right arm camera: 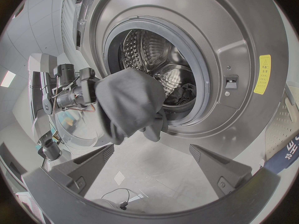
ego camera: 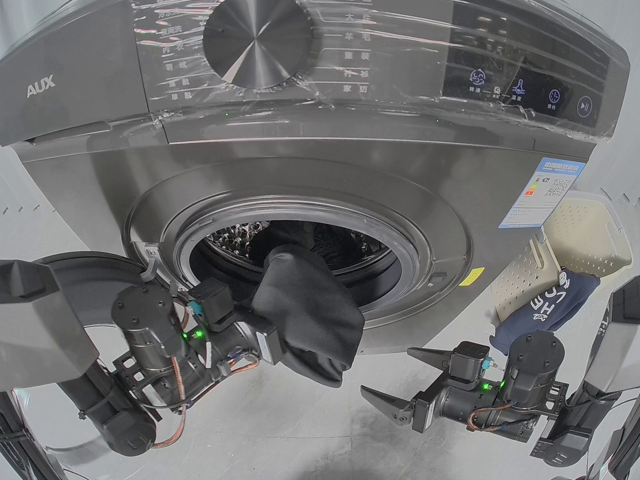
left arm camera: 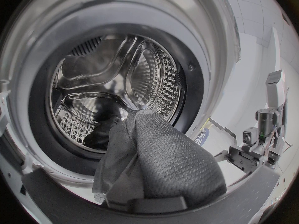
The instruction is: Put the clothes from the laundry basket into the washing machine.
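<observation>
My left gripper (ego camera: 270, 343) is shut on a dark grey garment (ego camera: 308, 315), which drapes over its fingers and hides them. It holds the garment just in front of the lower rim of the washing machine's round opening (ego camera: 300, 215). The garment (left arm camera: 165, 159) hangs before the steel drum (left arm camera: 124, 78). More dark clothes (right arm camera: 182, 95) lie at the bottom of the drum. My right gripper (ego camera: 387, 371) stands open and empty, low and to the right of the opening. A navy garment (ego camera: 548, 308) with white print hangs out of the cream laundry basket (ego camera: 590, 235).
The washer door (ego camera: 80, 281) stands swung open at the left, behind my left arm. The basket leans beside the machine's right front corner. A loose cable (right arm camera: 120, 195) lies on the pale floor (ego camera: 300, 421) below the opening.
</observation>
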Motion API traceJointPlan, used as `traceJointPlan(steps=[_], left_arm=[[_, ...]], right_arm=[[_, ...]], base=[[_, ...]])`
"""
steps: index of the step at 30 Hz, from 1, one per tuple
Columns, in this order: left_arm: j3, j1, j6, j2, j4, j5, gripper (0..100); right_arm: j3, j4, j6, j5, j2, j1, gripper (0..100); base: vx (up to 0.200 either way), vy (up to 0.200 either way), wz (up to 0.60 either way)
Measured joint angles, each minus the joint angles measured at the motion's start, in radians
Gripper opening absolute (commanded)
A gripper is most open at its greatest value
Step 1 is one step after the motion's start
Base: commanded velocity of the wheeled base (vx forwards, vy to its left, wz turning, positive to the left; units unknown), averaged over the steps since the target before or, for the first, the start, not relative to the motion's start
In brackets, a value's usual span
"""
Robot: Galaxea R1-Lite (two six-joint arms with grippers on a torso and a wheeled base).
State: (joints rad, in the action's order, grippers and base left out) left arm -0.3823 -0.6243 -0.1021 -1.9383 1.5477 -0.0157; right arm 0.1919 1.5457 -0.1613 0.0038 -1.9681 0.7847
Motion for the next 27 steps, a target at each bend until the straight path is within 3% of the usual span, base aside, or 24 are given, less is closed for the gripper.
traceJointPlan(steps=[18, 27], left_arm=[[-0.354, 0.023, -0.011, -0.241, -0.010, 0.006, 0], [-0.539, 0.042, -0.011, -0.314, -0.127, 0.016, 0]], right_arm=[[0.000, 0.000, 0.000, 0.000, 0.015, 0.027, 100], [-0.003, 0.000, 0.000, -0.001, 0.029, 0.039, 100]], base=[[0.000, 0.000, 0.00], [0.000, 0.000, 0.00]])
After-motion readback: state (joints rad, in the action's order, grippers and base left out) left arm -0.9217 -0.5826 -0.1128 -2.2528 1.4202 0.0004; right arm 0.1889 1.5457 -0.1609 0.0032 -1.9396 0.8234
